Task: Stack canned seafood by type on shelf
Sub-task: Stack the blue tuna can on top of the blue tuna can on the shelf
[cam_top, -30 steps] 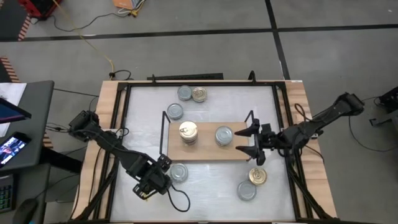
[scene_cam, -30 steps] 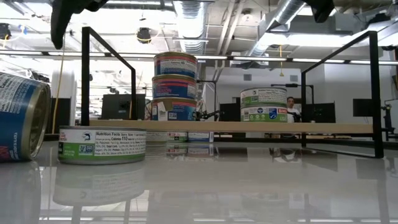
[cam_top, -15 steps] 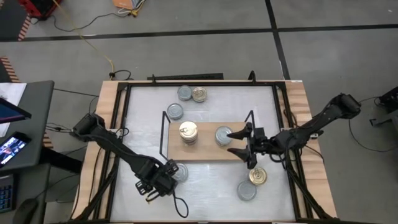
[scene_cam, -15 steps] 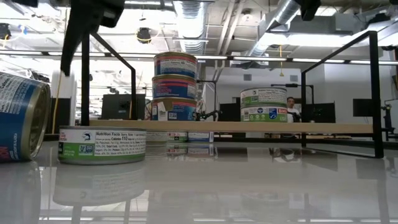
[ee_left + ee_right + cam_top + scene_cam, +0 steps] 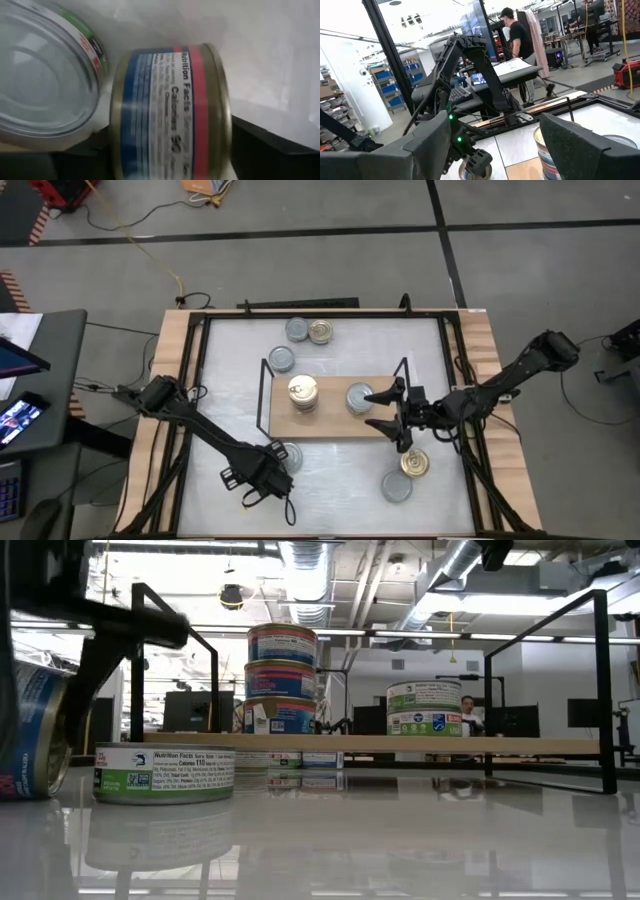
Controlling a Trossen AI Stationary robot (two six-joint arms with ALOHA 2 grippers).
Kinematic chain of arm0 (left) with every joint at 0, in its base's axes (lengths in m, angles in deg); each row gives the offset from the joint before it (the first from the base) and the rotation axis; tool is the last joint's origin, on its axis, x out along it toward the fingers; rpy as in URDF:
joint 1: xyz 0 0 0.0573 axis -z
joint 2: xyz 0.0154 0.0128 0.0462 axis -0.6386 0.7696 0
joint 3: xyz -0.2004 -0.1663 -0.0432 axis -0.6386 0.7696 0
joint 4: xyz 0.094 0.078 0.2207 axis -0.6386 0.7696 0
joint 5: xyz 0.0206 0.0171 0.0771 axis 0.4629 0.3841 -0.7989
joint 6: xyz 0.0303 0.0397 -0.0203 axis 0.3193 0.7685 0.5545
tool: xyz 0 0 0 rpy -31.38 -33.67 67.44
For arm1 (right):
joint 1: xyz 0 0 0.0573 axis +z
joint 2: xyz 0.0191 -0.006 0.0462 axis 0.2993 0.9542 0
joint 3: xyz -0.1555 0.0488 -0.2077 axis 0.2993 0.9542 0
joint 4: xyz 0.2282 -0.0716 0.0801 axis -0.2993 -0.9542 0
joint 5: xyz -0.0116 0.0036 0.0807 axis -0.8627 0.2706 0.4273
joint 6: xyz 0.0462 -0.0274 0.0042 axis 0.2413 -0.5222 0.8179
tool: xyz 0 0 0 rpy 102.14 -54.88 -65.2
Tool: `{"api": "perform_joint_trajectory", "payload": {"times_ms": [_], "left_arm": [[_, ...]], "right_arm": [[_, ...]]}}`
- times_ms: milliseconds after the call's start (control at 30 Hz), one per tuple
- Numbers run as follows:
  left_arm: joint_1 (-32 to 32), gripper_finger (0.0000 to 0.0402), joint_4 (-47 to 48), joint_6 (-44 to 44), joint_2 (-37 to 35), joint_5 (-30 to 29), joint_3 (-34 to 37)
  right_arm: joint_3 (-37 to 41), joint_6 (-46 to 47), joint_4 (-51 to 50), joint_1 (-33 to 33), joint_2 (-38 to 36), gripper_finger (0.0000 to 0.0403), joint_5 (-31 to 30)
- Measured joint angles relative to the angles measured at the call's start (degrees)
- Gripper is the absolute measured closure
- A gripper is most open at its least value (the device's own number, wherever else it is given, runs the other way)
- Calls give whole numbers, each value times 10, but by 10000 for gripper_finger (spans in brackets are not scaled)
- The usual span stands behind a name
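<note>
glossy metal tins (image 5: 164, 773) — wooden shelf (image 5: 400, 744) (matt)

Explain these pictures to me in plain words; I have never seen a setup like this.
Two dark robot arms work at a white table, sorting seafood tins. One camera looks straight down, one sits level with the tabletop, and one rides on each wrist. The wooden shelf holds a stack of blue tins and a shorter stack of green tins. More tins lie loose on the table. The left gripper is down at the near edge, its fingers either side of a blue tin on its side, beside a green tin. The right gripper hovers open over the shelf, holding nothing.
</note>
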Motion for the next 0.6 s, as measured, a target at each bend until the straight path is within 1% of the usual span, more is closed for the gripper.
{"api": "perform_joint_trajectory", "payload": {"times_ms": [200, 367, 500, 600], "left_arm": [[0, 232, 9, -5, 4, -11, -4], [-3, 232, 39, -35, 3, -14, -37], [-10, 232, 69, -58, 3, -12, -92], [-26, 232, 73, -69, -5, 7, -137]], "right_arm": [[0, -13, 1, 0, 0, 74, 0], [0, -17, 0, 0, -4, 74, 0], [0, -24, 0, 0, -13, 74, 0], [0, -28, 0, 2, -13, 74, 0]]}}
